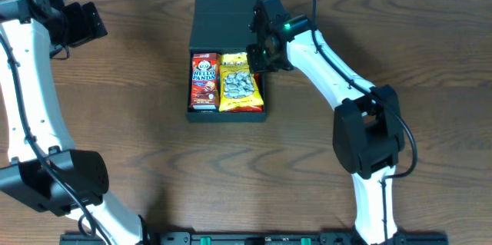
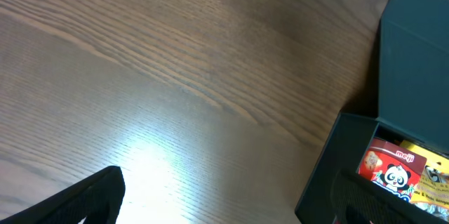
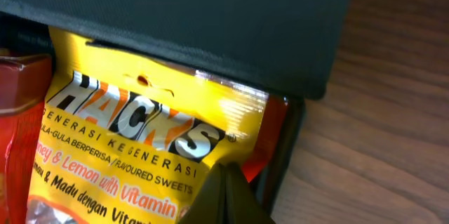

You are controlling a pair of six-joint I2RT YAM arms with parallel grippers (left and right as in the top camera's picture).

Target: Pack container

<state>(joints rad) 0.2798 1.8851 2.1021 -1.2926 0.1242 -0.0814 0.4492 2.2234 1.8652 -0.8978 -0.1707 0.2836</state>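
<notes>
The container (image 1: 227,116) sits near the middle of the table (image 1: 131,114), its flap lid (image 1: 223,16) folded back on the far side so the tray is uncovered. Two packets lie side by side in it, touching: a red Hello Panda box (image 1: 204,80) on the left and a yellow Hacks sweets bag (image 1: 240,84) on the right. The right gripper (image 1: 260,54) is over the far right corner of the container, just where the tray meets the lid. In the right wrist view its fingers (image 3: 228,196) are pressed together into a single dark point, nothing visible between them. They are above the right-hand part of the yellow bag (image 3: 140,147), with the underside of the lid (image 3: 210,20) filling the top of the picture and the red box (image 3: 17,112) at the left edge. Whether the fingertips touch the bag cannot be told. The left gripper (image 1: 86,22) is well apart from the container, out toward the far left of the table. In the left wrist view it (image 2: 235,206) stands spread wide, holding nothing. One finger (image 2: 98,196) shows at each lower corner, with bare wood between them. The container's near wall (image 2: 330,161) and raised lid (image 2: 414,48) lie off to the right.
</notes>
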